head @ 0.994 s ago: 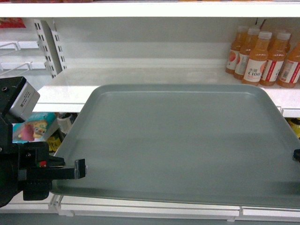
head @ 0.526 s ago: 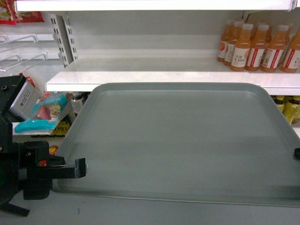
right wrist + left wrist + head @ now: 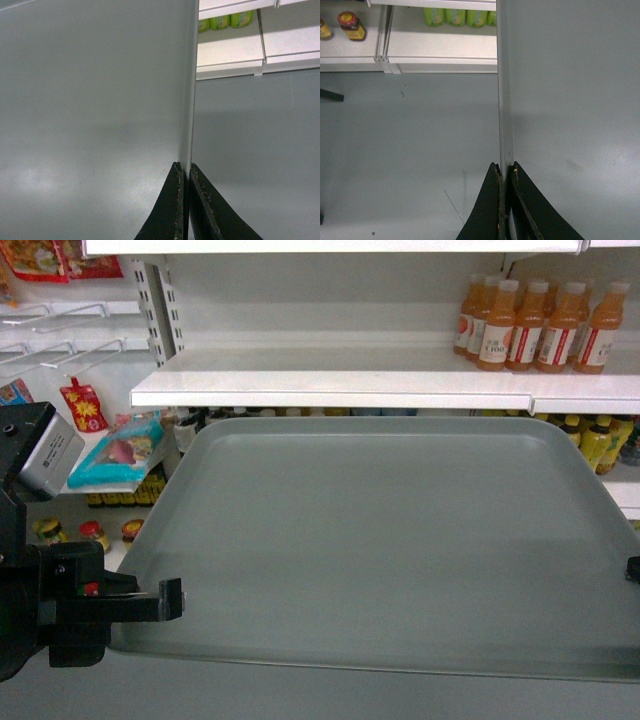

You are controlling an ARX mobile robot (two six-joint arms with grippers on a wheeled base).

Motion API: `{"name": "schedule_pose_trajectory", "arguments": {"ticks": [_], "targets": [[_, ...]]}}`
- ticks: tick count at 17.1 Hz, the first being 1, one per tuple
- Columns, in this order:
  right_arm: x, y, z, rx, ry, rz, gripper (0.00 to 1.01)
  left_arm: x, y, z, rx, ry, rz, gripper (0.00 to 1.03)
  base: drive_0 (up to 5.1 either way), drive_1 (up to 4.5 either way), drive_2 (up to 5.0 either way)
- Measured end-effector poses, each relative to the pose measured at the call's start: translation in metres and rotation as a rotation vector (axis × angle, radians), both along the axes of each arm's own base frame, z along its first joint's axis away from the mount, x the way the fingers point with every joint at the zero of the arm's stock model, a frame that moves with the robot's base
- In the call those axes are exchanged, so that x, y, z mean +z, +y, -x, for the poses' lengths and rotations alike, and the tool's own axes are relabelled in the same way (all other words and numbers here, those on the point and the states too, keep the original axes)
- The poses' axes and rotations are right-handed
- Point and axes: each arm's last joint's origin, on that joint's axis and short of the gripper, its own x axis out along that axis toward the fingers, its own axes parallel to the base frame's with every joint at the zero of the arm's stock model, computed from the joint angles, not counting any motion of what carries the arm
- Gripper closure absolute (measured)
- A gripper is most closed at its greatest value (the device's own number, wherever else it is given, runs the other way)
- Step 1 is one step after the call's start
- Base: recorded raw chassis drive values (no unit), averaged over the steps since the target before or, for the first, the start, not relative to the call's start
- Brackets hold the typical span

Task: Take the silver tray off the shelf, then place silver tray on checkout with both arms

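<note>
Head view: silver tray (image 3: 390, 540) held level clear of the white shelf (image 3: 340, 380), grey floor (image 3: 410, 150) beneath; left hand (image 3: 505, 172) and right hand (image 3: 186, 172) each pinch its rim.

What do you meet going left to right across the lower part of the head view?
Left gripper clamped on the rim → silver tray held clear of the shelf → tip of the right gripper at the picture's right edge.
</note>
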Motion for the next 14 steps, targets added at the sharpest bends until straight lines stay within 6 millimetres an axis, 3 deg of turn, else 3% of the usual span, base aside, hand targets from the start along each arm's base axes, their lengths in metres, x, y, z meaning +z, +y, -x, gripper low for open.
{"name": "schedule_pose_trajectory", "arguments": {"ticks": [14], "targets": [[0.0000,-0.0001,0.0001,-0.002,0.001,-0.003,0.99,0.0002,0.0000,-0.0003,0.000,-0.003,0.001,1.00,0.1,-4.20,4.4]]}}
